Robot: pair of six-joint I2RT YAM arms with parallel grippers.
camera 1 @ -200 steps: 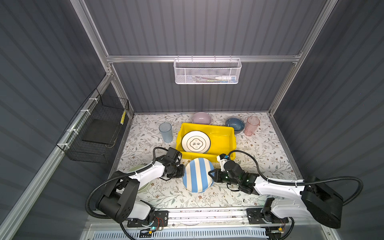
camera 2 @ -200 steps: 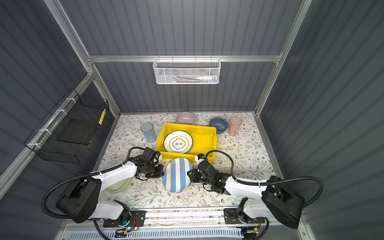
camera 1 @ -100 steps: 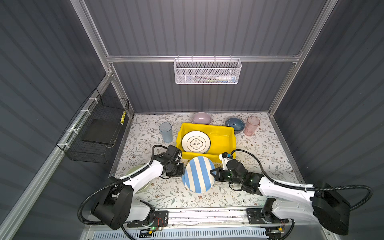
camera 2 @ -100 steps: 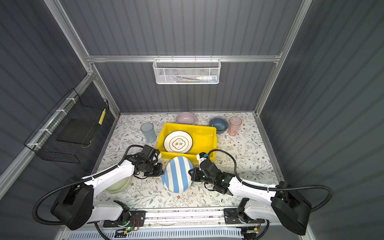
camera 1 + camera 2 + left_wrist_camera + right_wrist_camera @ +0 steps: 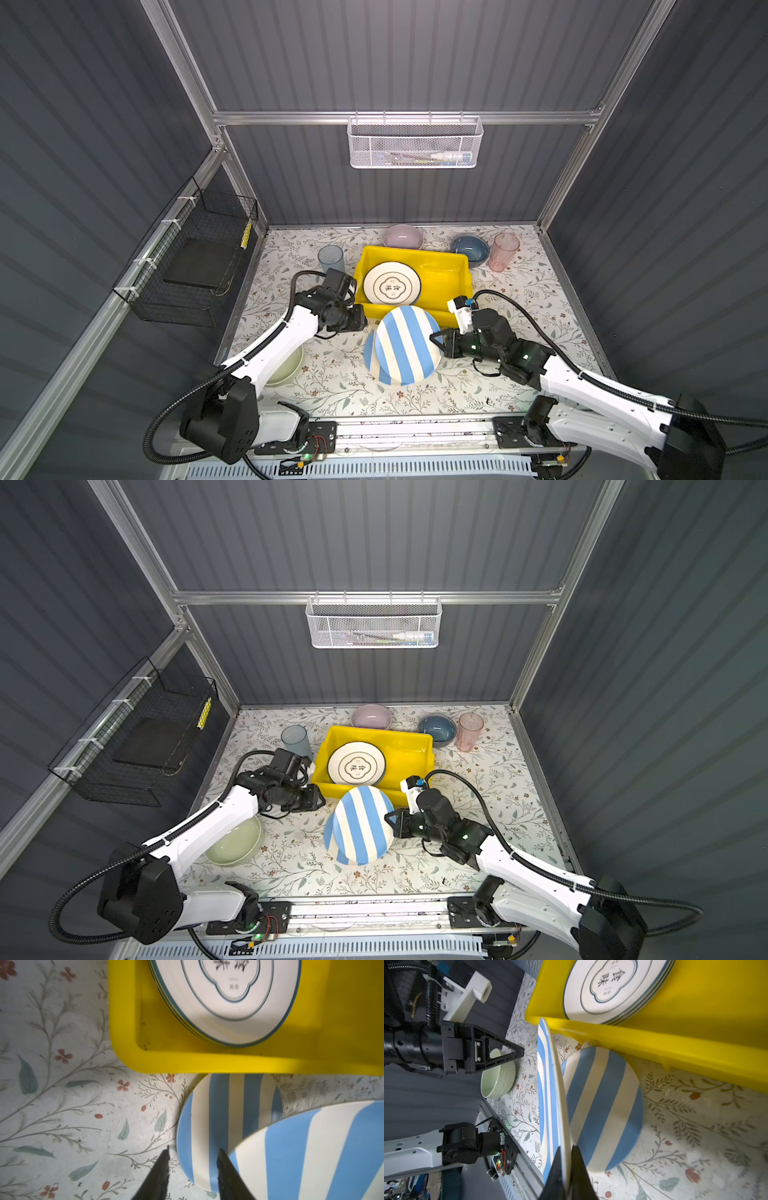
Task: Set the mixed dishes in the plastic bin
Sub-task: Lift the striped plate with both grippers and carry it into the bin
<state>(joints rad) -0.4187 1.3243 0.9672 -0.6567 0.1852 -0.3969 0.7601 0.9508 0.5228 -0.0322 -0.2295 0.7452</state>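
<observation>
Flowered counter [image 5: 332, 374] nearest me: my right hand [image 5: 566, 1147] pinches the striped plate [image 5: 405, 345] by its rim, tilted over a second striped plate [image 5: 602, 1105]. My left hand [image 5: 193, 1148] is spread, empty. The plate looks stiff and glazed, probably slippery and breakable. Just beyond sits the yellow bin [image 5: 415, 250].

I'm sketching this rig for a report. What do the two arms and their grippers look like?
The left arm and right arm share glossy white links and black joints. The left gripper and right gripper are black, with tapering triangular jaws. A black corrugated cable loops along each arm; a white camera bracket sits at the right wrist.
</observation>
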